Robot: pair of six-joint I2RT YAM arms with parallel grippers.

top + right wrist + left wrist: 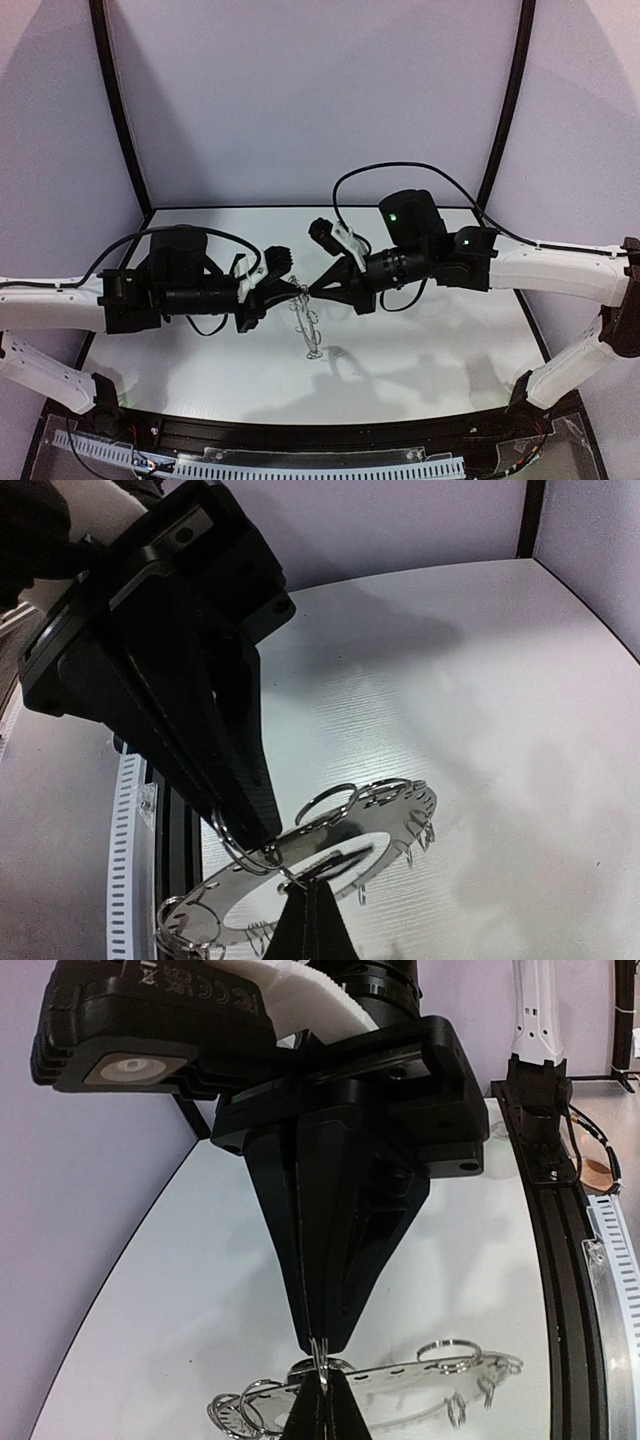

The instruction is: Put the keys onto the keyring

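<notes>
The keyring (308, 327) is a flat grey ring with wire loops on its rim. It hangs in the air under the two gripper tips. My left gripper (296, 290) is shut on a wire loop (234, 844) at the ring's rim. My right gripper (313, 289) is shut, tip to tip with the left. In the right wrist view a thin dark oblong piece (341, 858), apparently the key, lies across the ring's (400, 810) centre hole with its small loop at my right gripper (303, 890). In the left wrist view the left gripper (322, 1392) and the right fingertips (318, 1335) pinch one small wire loop (322, 1360) above the ring (420, 1385).
The white table (420, 350) lies below the hanging ring. A black rail (300, 435) and a white toothed cable strip (330, 466) run along the near edge. Purple walls with black corner posts (118, 110) close in the back and sides.
</notes>
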